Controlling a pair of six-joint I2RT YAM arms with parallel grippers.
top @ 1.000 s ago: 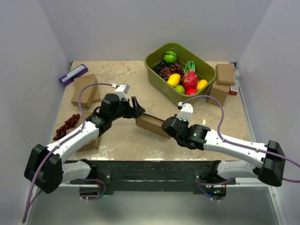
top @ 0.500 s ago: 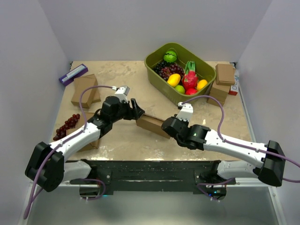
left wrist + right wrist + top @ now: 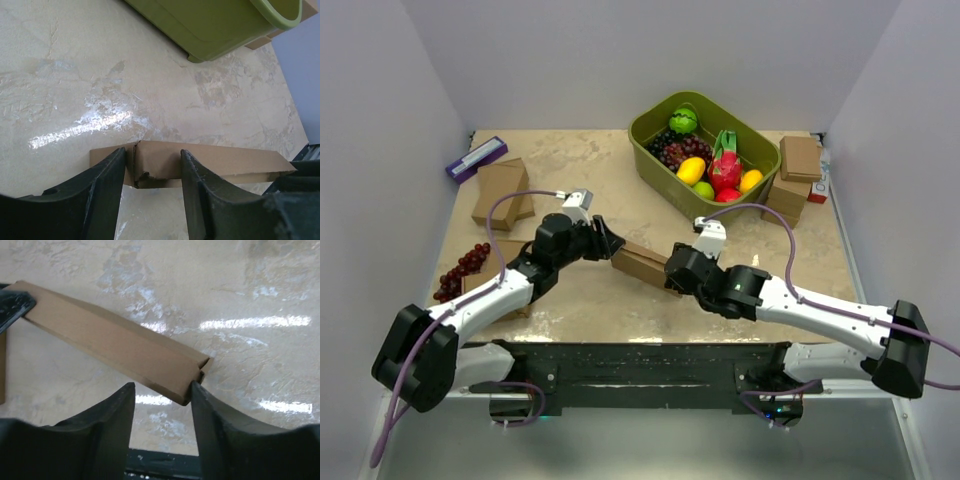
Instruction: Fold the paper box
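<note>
The paper box (image 3: 642,262) is held up off the table (image 3: 585,160), one end between the parted fingers of the left gripper (image 3: 151,155). Its other end sits in the unclenched right gripper (image 3: 162,390). The left gripper seems to pinch it, though contact is hard to judge.

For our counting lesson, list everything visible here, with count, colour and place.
plain brown thin cardboard paper box: one, brown, above table centre, between grippers
olive-green plastic tub: one, green, back right
assorted fruit: several, mixed colours, inside tub
small thick brown cardboard boxes: several, brown, back left and right edge
flat purple box: one, purple, back-left corner
bunch of dark red grapes: one, red, left edge
left gripper: one, black, at box's left end, seems to pinch it
right gripper: one, black, at box's right end, grip unclear
</note>
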